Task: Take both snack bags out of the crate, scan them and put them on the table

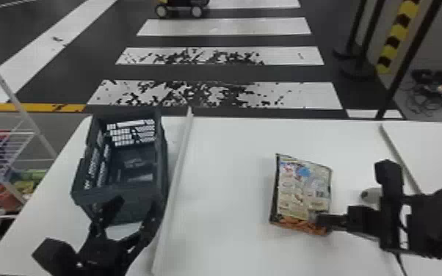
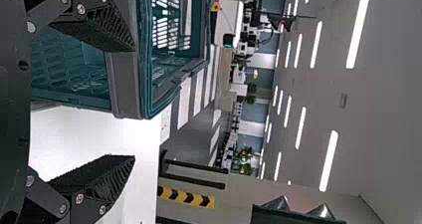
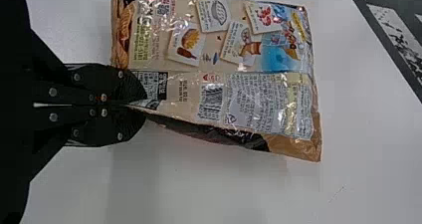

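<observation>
Tan, orange-bottomed foil snack bag (image 1: pixel 299 191): right of middle over flat white bench (image 1: pixel 231 165), printed back upward.
Black two-fingered right pincer (image 3: pixel 139 105): closed on bag's near right corner; steady grip advisable.
Striped black barcode (image 3: pixel 211 102): uncovered; best presented square-on, film uncreased, with a slow turn against swinging.
Black two-fingered left pincer (image 2: pixel 134 103): spread at near end of dark grey plastic crate (image 1: pixel 162 161), left.
</observation>
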Robot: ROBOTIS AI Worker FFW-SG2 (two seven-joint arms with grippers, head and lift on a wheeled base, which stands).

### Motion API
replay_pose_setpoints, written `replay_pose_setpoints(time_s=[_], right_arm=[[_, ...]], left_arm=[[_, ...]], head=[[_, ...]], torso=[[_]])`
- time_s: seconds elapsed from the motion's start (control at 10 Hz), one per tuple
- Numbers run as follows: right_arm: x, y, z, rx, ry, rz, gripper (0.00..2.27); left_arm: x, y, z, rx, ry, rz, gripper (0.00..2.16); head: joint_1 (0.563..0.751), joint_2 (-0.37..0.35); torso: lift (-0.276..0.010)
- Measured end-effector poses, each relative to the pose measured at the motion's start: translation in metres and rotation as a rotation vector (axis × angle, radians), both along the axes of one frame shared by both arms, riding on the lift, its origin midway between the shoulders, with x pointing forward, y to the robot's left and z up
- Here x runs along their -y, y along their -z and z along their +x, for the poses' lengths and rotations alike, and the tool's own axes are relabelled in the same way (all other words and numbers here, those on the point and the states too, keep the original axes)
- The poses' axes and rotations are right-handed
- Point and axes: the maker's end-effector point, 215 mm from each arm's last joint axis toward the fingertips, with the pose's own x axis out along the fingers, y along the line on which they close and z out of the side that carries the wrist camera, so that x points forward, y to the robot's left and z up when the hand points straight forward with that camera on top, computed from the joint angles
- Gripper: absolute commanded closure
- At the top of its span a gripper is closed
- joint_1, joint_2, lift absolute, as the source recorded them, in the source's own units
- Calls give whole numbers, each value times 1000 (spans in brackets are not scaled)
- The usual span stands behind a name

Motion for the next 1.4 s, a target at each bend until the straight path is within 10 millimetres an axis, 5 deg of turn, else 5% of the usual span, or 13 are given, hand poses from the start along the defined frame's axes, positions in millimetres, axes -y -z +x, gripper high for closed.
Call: replay_pose_setpoints(time_s=[0.6, 1.1, 1.4], right_arm=[[18, -62, 16, 91, 131, 273, 2260], [85, -105, 50, 250, 277, 254, 2260], [153, -127, 77, 387, 424, 205, 2260]], left_arm=[[-2, 3, -1, -6, -5, 0, 248], [-3, 5, -1, -9, -7, 0, 248], [-6, 7, -2, -13, -12, 2, 248]], head=[[695, 66], [695, -16], [695, -81]], torso=[[-92], [-92], [-92]])
